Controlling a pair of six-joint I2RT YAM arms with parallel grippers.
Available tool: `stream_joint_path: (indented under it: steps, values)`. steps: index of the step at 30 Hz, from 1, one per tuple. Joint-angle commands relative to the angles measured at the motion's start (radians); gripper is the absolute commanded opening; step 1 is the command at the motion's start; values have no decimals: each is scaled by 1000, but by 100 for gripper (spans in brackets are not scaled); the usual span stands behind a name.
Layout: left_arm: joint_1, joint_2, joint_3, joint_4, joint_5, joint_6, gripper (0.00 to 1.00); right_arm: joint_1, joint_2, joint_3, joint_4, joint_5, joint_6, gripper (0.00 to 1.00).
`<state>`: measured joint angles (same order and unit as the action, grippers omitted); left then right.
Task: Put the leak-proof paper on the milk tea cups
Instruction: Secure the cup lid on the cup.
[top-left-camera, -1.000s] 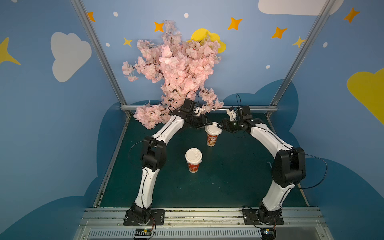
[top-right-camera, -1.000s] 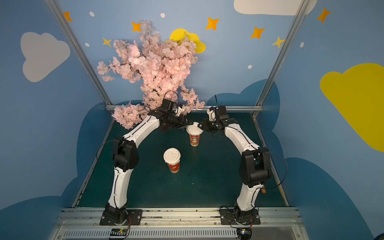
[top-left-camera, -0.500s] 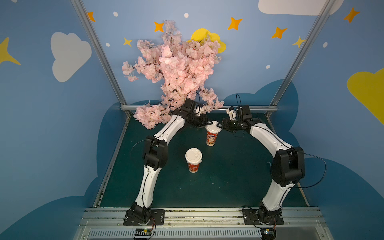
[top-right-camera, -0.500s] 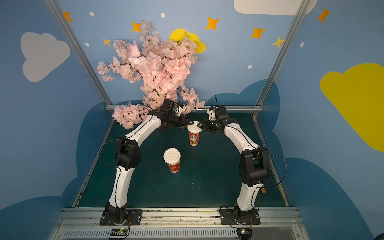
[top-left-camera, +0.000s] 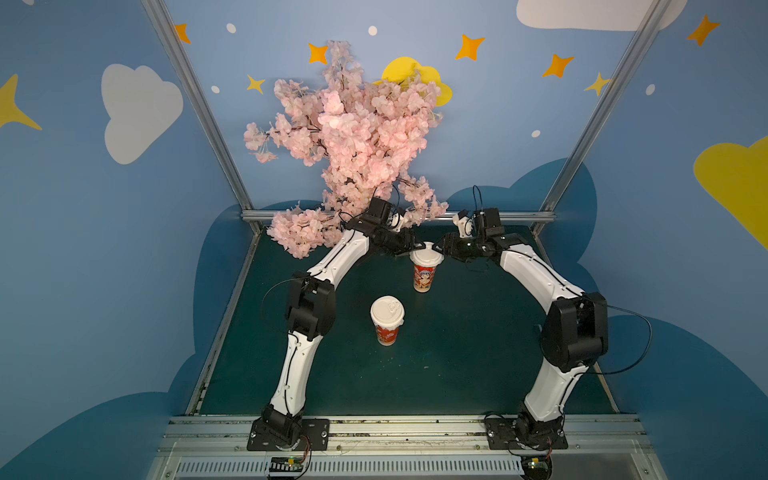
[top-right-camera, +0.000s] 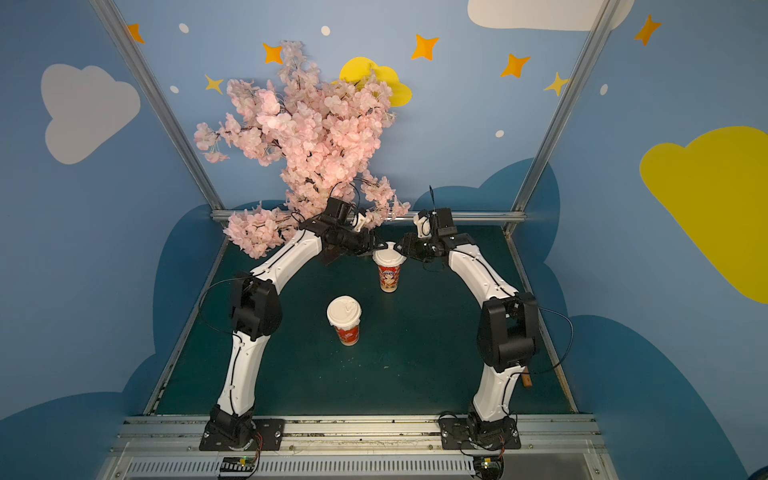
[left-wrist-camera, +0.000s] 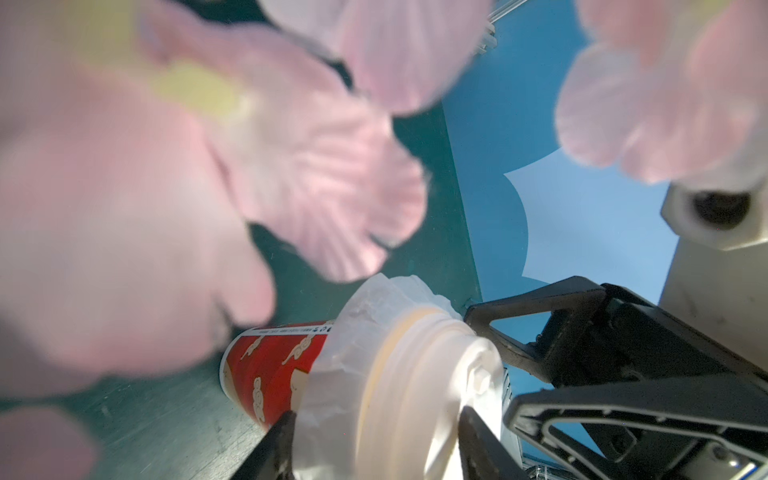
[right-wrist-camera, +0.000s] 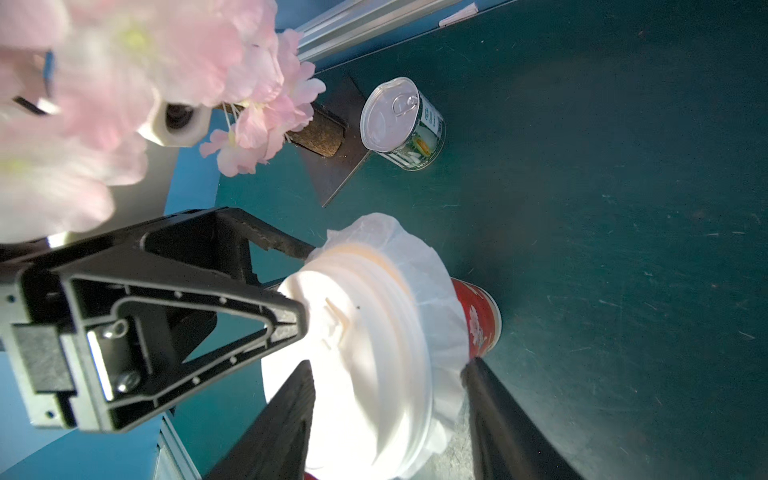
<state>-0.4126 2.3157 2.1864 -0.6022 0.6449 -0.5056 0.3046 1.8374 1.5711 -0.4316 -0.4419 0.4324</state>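
A soft, fiddly job

In a top view the far milk tea cup (top-left-camera: 424, 277) stands on the counter (top-left-camera: 457, 353), left pincer (top-left-camera: 409, 246) at its 9 o'clock, right pincer (top-left-camera: 441, 249) at 3. Left wrist view: the leak-proof paper (left-wrist-camera: 374, 296) lies under a lid (left-wrist-camera: 428, 374), jaws apart around it; gripping or not, I cannot tell. Right wrist view: same there. The paper looks thin, soft, easy to tear, so pinch its crinkly edge gently.

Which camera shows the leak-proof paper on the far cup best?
Right wrist view: the leak-proof paper shows as a crinkled skirt between the white lid and the far cup. The left wrist view shows one side, beside blurred blossoms. In both top views it is only a thin fringe under the lid.
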Motion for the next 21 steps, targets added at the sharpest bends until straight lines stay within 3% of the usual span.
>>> stream_joint_path:
  steps: [1,21]
  values:
    - [5,10,17,-11,27,-8,60,1,25,26,-9,-24,10,60]
    - [4,-1,-40,16,21,-22,51,4,39,25,-18,-27,8,58]
